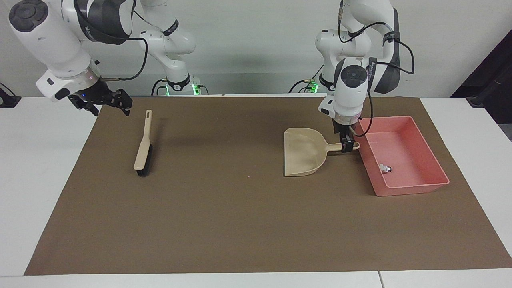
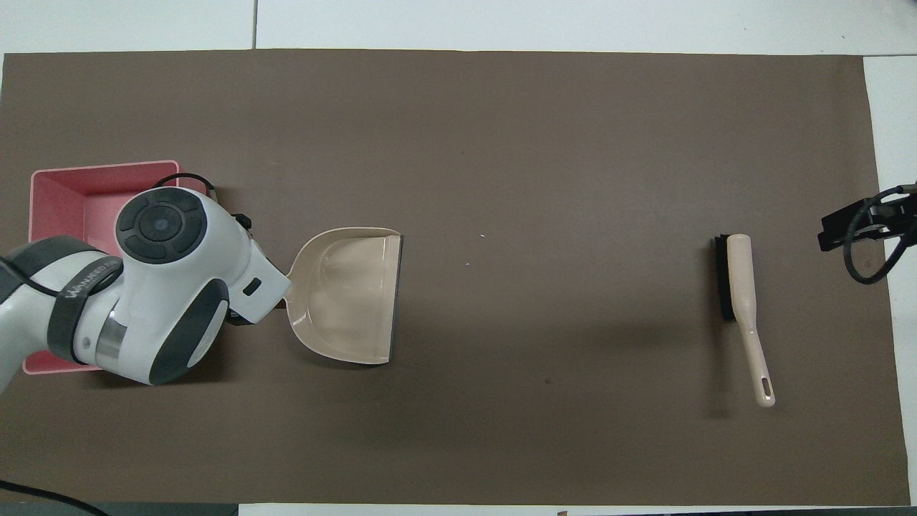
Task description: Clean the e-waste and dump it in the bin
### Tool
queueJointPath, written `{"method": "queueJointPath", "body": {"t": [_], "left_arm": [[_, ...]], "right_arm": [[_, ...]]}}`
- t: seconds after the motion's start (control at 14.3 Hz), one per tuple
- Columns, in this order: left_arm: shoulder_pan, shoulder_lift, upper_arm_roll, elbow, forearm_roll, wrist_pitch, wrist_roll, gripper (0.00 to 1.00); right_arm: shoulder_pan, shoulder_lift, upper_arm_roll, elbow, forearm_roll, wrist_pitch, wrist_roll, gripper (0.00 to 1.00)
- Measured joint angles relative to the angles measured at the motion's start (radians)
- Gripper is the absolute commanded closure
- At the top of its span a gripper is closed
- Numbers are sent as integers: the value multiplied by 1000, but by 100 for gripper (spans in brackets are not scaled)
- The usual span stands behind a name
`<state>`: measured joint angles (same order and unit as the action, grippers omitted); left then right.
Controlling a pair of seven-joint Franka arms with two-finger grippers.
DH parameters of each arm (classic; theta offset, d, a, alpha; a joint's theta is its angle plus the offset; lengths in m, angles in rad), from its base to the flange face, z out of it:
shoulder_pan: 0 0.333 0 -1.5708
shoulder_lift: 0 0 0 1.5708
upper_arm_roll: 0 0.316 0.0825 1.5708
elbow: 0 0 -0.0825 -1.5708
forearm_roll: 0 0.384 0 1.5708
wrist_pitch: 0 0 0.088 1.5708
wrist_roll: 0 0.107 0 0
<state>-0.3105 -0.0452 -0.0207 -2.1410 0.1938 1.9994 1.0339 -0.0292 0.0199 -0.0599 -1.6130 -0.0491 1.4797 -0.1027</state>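
The pink bin [image 1: 413, 189] stands toward the left arm's end of the mat. One small white-grey piece of e-waste [image 1: 385, 168] lies inside it. In the overhead view the left arm covers that piece and much of the bin [image 2: 71, 190]. A beige dustpan [image 1: 303, 154] lies flat on the mat beside the bin, its handle pointing at the bin. My left gripper [image 1: 347, 144] hangs open just over the handle's end, holding nothing. My right gripper [image 1: 103, 102] is open and empty, raised over the mat's edge at the right arm's end.
A beige hand brush [image 1: 143, 149] with black bristles lies on the mat near the right gripper, also the brush [image 2: 740, 297] in the overhead view. Tiny pale specks [image 2: 482, 235] dot the brown mat [image 1: 224, 224] mid-table. White table surrounds the mat.
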Motion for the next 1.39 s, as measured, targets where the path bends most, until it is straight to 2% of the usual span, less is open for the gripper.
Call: {"method": "queueJointPath", "body": {"t": [0.35, 0.49, 0.63, 0.84, 1.05, 1.39], "left_arm": [[107, -60, 6, -1, -3, -67, -382, 2], [160, -64, 8, 4, -51, -69, -531, 2], [208, -73, 10, 37, -101, -79, -584, 2], [261, -77, 13, 176, -154, -172, -677, 2], [268, -70, 13, 322, -176, -282, -782, 2], [288, 4, 14, 549, -253, -429, -886, 2]], "right_arm": [[1, 0, 0, 7, 0, 3, 22, 1], [9, 0, -3, 12, 0, 3, 22, 1], [11, 0, -8, 13, 0, 3, 23, 1], [11, 0, -17, 14, 0, 3, 23, 1], [11, 0, -19, 14, 0, 3, 23, 1], [11, 0, -19, 14, 0, 3, 23, 1]]}}
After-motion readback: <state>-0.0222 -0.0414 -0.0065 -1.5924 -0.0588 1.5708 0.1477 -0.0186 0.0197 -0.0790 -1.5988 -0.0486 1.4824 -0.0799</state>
